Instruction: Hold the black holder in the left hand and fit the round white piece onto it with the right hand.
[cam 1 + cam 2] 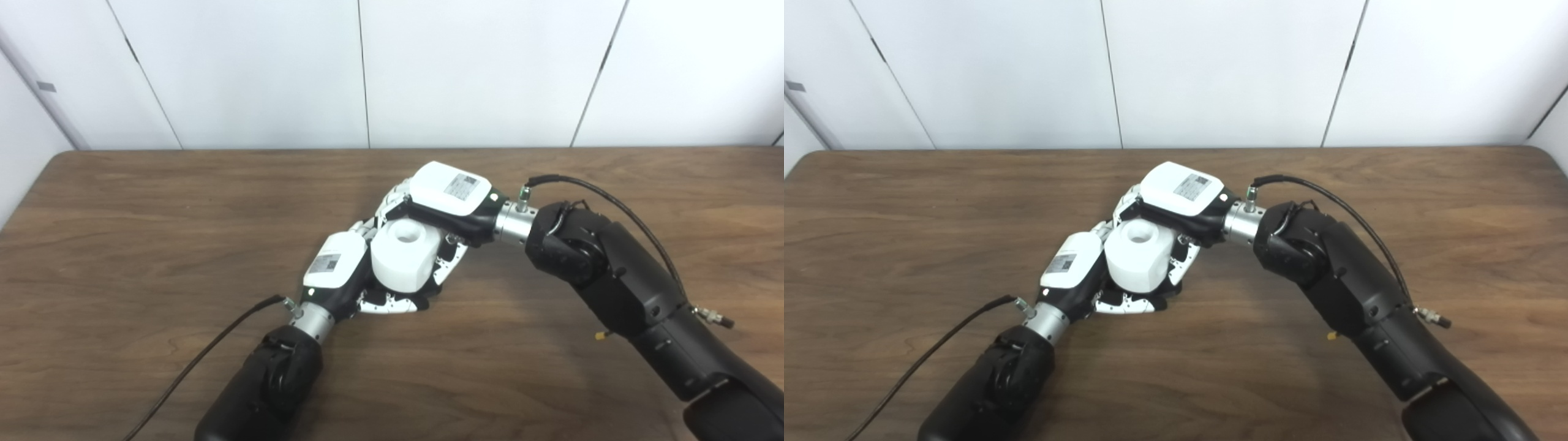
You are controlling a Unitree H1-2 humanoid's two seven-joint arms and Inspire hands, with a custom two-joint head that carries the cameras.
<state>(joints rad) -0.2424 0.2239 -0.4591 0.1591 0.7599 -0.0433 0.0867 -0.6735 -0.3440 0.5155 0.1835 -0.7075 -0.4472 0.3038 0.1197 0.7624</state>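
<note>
Meeting over the middle of the wooden table (153, 233), both hands are closing around the round white piece (404, 252). The left hand (343, 269) is pressing against its left side, with fingers (392, 303) curling under and in front of it. The right hand (444, 199) is lying over its far and right side, fingers (450, 260) reaching down its right flank. The white piece is sitting upright between them, its hollow top facing up. The black holder is hidden; whether the left hand is gripping it cannot be told. Black cables (202, 358) are trailing from both wrists.
</note>
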